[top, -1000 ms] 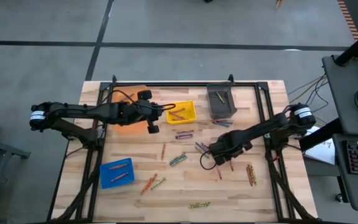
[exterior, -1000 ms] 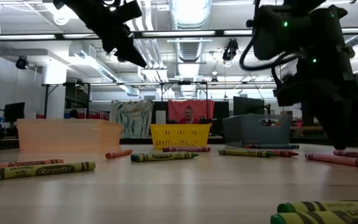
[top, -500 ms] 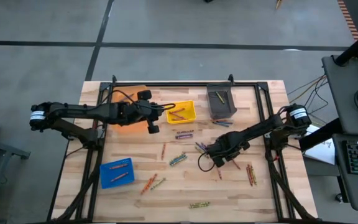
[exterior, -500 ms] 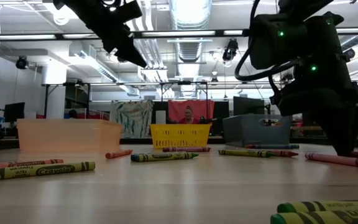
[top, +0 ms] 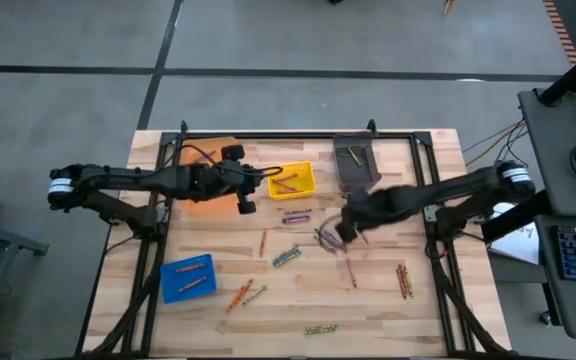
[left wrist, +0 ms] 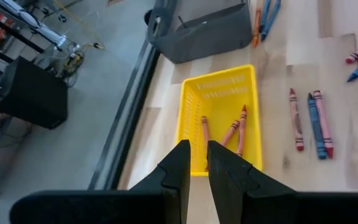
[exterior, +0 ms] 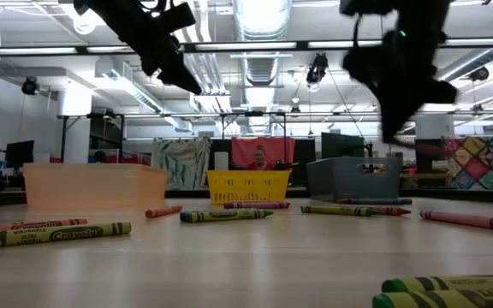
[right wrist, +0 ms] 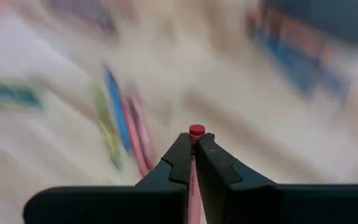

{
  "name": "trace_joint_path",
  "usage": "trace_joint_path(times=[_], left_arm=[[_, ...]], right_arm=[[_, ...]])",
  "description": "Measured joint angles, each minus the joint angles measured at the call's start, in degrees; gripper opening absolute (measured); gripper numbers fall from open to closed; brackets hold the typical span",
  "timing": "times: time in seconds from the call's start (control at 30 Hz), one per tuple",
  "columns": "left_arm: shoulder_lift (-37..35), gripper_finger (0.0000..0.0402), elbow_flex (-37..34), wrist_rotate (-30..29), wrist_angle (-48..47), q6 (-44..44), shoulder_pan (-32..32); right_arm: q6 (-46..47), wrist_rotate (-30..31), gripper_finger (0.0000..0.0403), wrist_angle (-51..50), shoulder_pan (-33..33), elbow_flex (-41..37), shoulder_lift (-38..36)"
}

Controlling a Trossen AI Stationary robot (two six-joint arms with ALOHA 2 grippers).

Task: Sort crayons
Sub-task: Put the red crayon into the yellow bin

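Above the table (top: 218, 320) centre, right claw (right wrist: 194, 146) pinches a red crayon (right wrist: 196, 132), lifted clear of loose crayons (top: 290, 256) scattered w/ more near the bins. Left claw (left wrist: 193, 163) hangs over yellow bin (left wrist: 248, 81), fingers nearly pressed together, nothing seen in them. Step: carrying a picked crayon. Next, prob.: swing to the grey bin, lower, release inside.
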Motion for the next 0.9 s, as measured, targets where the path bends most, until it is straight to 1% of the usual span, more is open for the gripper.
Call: trace_joint_path(times=[0.07,0.13,0.27,0.33,0.43,0.5,0.57,0.67,0.73,0.8,0.9], left_arm=[[0.0,0.0037,0.02,0.0,0.09,1.56,1.22],[0.02,0.0037,0.03,0.0,0.56,2.77,3.05],[0.02,0.0037,0.35,0.04,2.1,3.25,7.63],[0.02,0.0037,0.37,1.33,3.47,3.28,10.04],[0.02,0.0037,0.39,7.24,5.29,3.3,13.89],[0.02,0.0037,0.39,11.69,6.52,3.14,16.45],[0.02,0.0037,0.39,14.63,7.69,2.9,18.66],[0.02,0.0037,0.4,15.41,9.48,2.72,21.04],[0.02,0.0037,0.42,15.43,10.4,2.66,22.1],[0.02,0.0037,0.42,15.43,11.02,2.27,22.66],[0.02,0.0037,0.42,15.43,11.39,1.81,22.89]], right_arm=[[-5.35,2.38,0.0008,3.01,-3.11,0.38,-2.59],[-12.04,3.18,0.0008,7.54,-6.59,0.39,-4.12],[-27.1,3.0,0.0008,19.79,-14.03,0.41,-5.36],[-34.96,1.2,0.0008,27.07,-17.72,0.41,-4.78],[-45.19,-4.28,0.0008,37.26,-23.39,0.41,-2.55],[-50.75,-9.7,0.0008,43.79,-27.25,0.41,-0.48],[-55.25,-16.03,0.0008,50.66,-30.52,0.42,2.25],[-61.39,-25.04,0.0008,60.56,-33.63,0.43,7.33],[-63.67,-28.75,0.0008,66.56,-34.61,0.45,10.87],[-65.47,-30.88,0.0008,71.66,-35.16,0.45,14.28],[-67.43,-31.5,0.0008,78.07,-35.28,0.48,18.62]])
